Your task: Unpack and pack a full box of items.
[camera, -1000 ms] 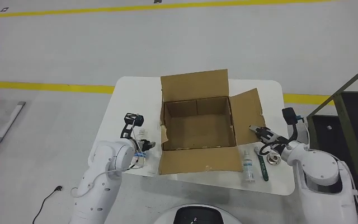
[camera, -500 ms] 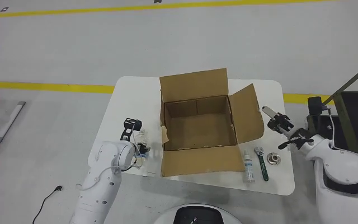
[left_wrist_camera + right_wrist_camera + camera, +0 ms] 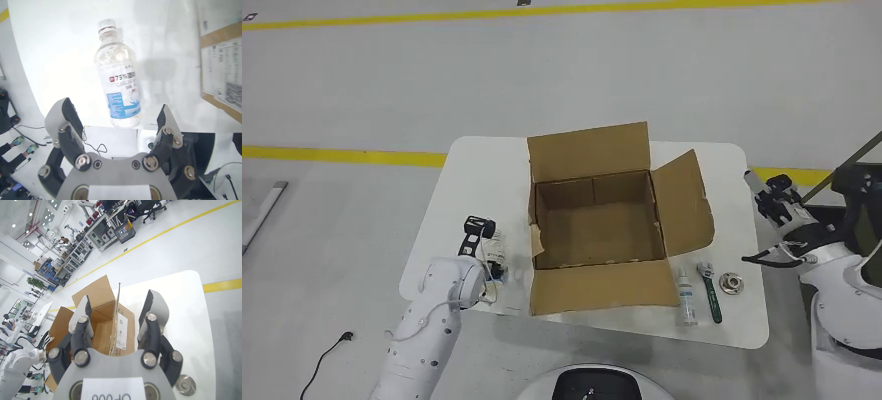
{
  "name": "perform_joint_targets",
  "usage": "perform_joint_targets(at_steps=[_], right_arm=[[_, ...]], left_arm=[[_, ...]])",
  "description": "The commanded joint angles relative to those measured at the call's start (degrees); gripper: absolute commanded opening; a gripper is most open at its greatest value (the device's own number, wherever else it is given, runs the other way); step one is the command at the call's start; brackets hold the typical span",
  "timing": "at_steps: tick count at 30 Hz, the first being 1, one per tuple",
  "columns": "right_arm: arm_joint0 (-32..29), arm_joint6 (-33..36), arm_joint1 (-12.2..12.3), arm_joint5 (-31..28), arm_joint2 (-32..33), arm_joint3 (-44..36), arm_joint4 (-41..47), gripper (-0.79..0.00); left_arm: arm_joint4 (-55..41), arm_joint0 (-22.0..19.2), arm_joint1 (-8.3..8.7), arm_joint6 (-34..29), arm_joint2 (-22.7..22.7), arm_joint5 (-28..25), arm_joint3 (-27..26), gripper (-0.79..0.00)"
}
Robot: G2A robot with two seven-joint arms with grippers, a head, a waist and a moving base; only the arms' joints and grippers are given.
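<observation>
1. Left wrist view: left hand (image 3: 116, 109) spread wide, gripping nothing. One clear bottle (image 3: 121, 83) lies on the table (image 3: 56, 47) between its fingers, apart from both.
2. Right hand (image 3: 119, 298) spread, holding nothing, just off the table's right edge in the top view.
3. One open box (image 3: 590, 152) at frame centre, flaps out.
4. Lower right, near the table edge: second bottle (image 3: 685, 295), one wrench (image 3: 710, 292), one round fitting (image 3: 731, 284).

Cardboard box (image 3: 594, 232), open and empty, flaps spread, ahead of the right gripper (image 3: 118, 296). Clear bottle (image 3: 118, 79) with blue-and-white label, lying flat just ahead of the left gripper (image 3: 115, 106), cap pointing away. Back beside the right gripper's base: round metal part (image 3: 185, 384); boxward of it, green-handled wrench (image 3: 710, 294) and small bottle (image 3: 685, 293), lying flat.
</observation>
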Motion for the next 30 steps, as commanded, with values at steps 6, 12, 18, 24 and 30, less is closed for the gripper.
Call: perform_joint_targets(at_steps=[6,12,18,24,30], right_arm=[[-0.3,0.2,0.2,1.4,-0.6,0.1,-0.3,-0.785],[-0.6,0.7,0.4,2.2,-1.1,0.3,-0.4,-0.785],[-0.4,1.6,0.5,2.5,-2.0,0.8,1.1,-0.785],[0.1,2.8,0.7,2.4,-2.8,1.1,2.1,-0.785],[0.5,3.6,0.9,2.5,-3.4,2.0,2.7,-0.785]], left_arm=[[-6.0,-4.1,-0.69,-0.9,0.6,2.1,7.1,0.000],[-4.9,-8.3,-1.15,0.0,2.3,2.4,15.4,0.000],[-6.5,-10.6,-1.75,0.9,3.8,2.1,20.5,0.000],[-7.1,-11.9,-2.08,1.8,4.6,1.9,22.9,-0.662],[-8.1,-12.1,-2.14,2.3,4.5,1.6,24.0,-0.785]])
